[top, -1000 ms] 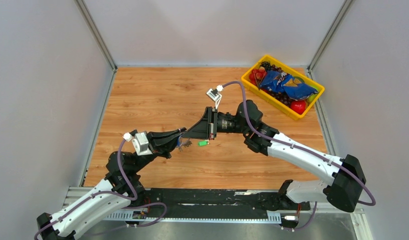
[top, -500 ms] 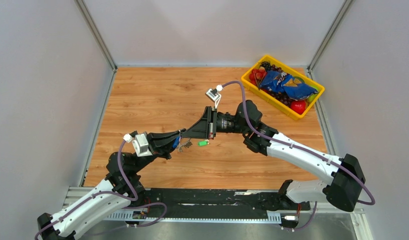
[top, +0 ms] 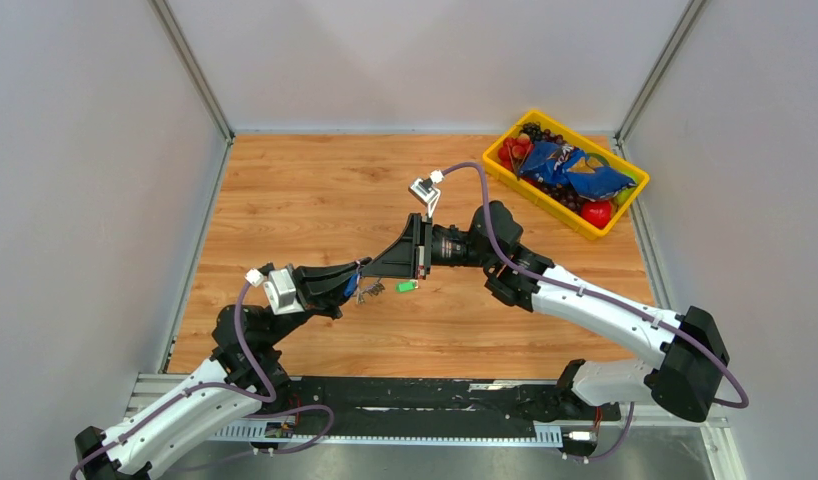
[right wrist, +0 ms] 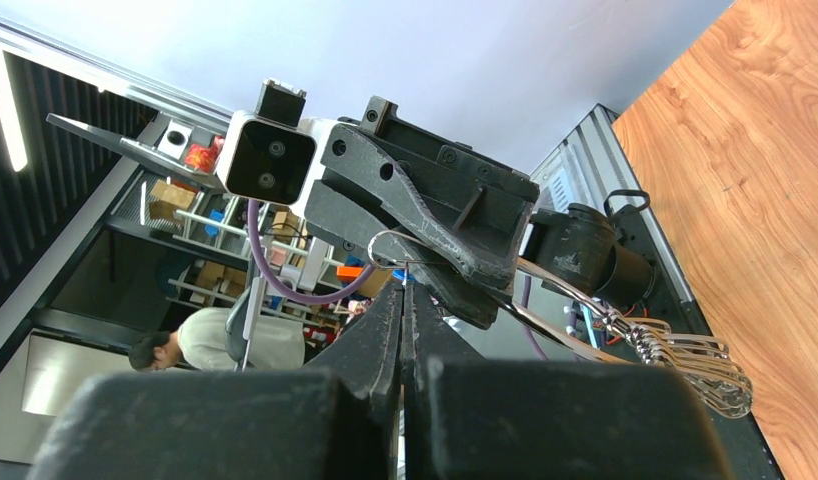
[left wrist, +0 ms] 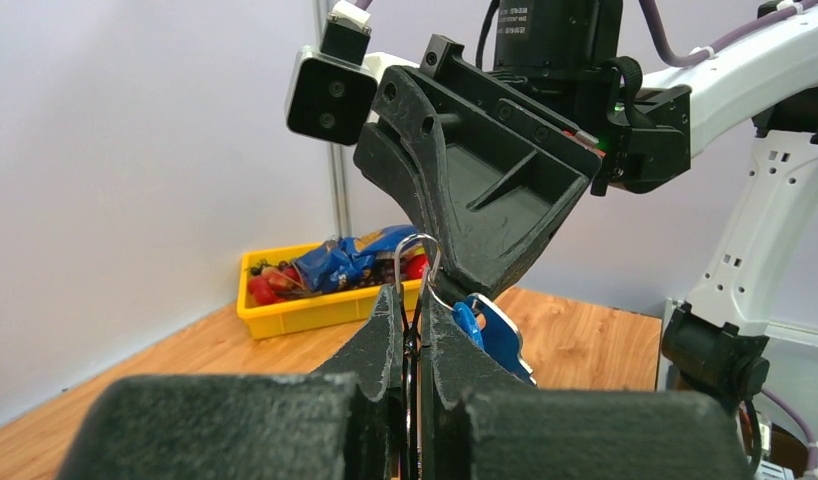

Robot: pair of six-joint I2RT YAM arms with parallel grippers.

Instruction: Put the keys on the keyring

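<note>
My left gripper (top: 356,283) is shut on the thin wire keyring (left wrist: 417,236), held above the table; its fingers (left wrist: 385,330) pinch the ring edge-on. The blue-tagged key (left wrist: 497,336) hangs from the ring beside the left fingers and shows in the top view (top: 351,286). My right gripper (top: 371,271) meets the left one tip to tip, and its shut tips (right wrist: 403,288) pinch at the ring wire (right wrist: 377,240). The green-tagged key (top: 407,286) and the plain dark key (top: 373,291) show just below the grippers.
A yellow tray (top: 535,200) of fruit with a blue snack bag stands at the back right; it also shows in the left wrist view (left wrist: 305,310). Grey walls close in the wooden table on three sides.
Both grippers have stayed almost still. The blue key shows more clearly at the left fingertips. The green and dark keys have not moved.
</note>
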